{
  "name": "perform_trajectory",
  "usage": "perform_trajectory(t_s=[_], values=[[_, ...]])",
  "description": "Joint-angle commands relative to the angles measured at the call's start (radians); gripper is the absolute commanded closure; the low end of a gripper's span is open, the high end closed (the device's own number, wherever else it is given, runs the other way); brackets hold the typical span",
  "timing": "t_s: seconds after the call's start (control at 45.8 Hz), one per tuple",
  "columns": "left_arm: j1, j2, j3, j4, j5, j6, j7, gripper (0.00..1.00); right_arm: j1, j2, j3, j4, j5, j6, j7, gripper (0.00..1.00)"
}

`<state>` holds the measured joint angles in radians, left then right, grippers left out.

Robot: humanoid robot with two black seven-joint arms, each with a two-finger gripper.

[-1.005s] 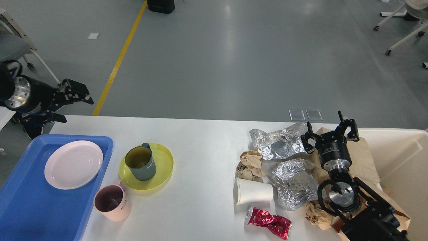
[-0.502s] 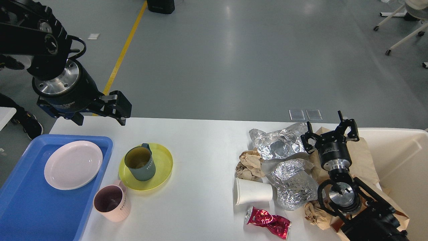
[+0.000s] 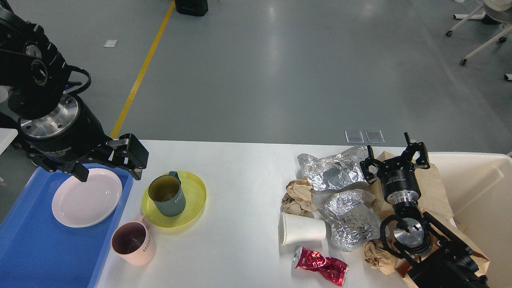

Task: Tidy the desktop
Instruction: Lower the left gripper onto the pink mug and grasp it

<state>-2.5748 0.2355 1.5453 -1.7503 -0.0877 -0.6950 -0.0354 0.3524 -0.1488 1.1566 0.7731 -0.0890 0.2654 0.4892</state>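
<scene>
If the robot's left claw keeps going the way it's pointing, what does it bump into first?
Probably whatever is right below it, the blue tray or a mug. The left gripper points almost straight down, though it hangs above the desktop and depth is unclear, so it's hard to say which.

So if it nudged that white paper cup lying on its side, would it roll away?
Probably. The white paper cup lies on its side on the smooth desktop, so it could roll, likely curving since it tapers. It looks empty and light, and thin walls may crush under a firm squeeze.
</scene>
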Motion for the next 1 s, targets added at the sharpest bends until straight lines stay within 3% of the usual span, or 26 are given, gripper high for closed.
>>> perform_trajectory(t_s=[0.0, 0.087, 0.24, 0.328, 0.393, 0.568, 0.983], values=[[0.001, 0.002, 0.012, 0.0, 0.0, -0.001, 0.002, 0.04, 0.0, 0.0, 0.0, 0.0, 0.0, 0.0, 0.0, 0.0], [0.03, 0.015, 0.012, 0.005, 0.0, 0.012, 0.003, 0.04, 0.0, 0.0, 0.0, 0.0, 0.0, 0.0, 0.0, 0.0], [0.215, 0.048, 0.01, 0.058, 0.008, 0.063, 0.009, 0.04, -0.001, 0.0, 0.0, 0.0, 0.0, 0.0, 0.0, 0.0], [0.347, 0.073, 0.001, 0.074, 0.014, 0.143, 0.011, 0.04, 0.0, 0.0, 0.0, 0.0, 0.0, 0.0, 0.0, 0.0], [0.497, 0.087, -0.013, 0.098, 0.028, 0.265, 0.011, 0.05, 0.0, 0.0, 0.0, 0.0, 0.0, 0.0, 0.0, 0.0], [0.679, 0.102, -0.022, 0.153, 0.034, 0.454, 0.009, 0.05, 0.0, 0.0, 0.0, 0.0, 0.0, 0.0, 0.0, 0.0], [1.005, 0.125, -0.14, 0.388, 0.036, 0.482, 0.009, 0.05, 0.0, 0.0, 0.001, 0.0, 0.0, 0.0, 0.0, 0.0]])
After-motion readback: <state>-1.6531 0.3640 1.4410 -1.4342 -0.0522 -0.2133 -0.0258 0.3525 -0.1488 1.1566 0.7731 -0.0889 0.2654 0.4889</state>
